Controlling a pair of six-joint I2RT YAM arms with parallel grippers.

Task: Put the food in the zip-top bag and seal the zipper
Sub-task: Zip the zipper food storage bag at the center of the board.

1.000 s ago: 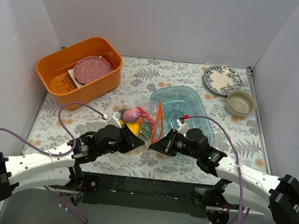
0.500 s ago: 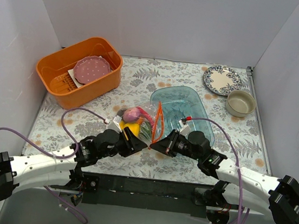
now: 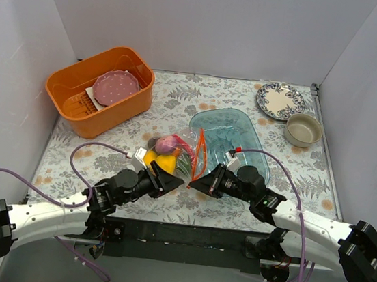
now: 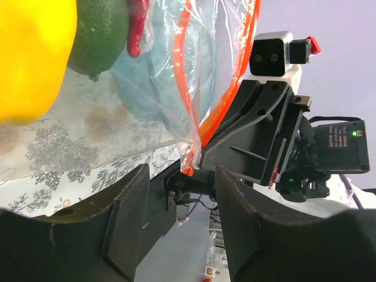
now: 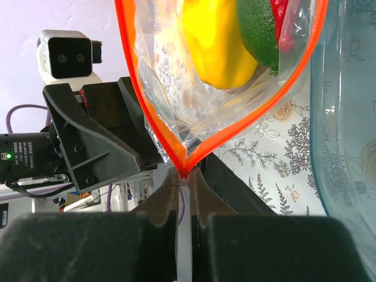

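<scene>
Now right end effector (image 5: 183, 176) pinches zipper (image 5: 130, 64) corner; left end effector (image 4: 182, 179) parted, seemingly empty.

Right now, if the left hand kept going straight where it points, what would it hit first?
The left hand would probably meet the zipper end at the zip-top bag corner first, pinched by the right hand; depth is unclear.
</scene>
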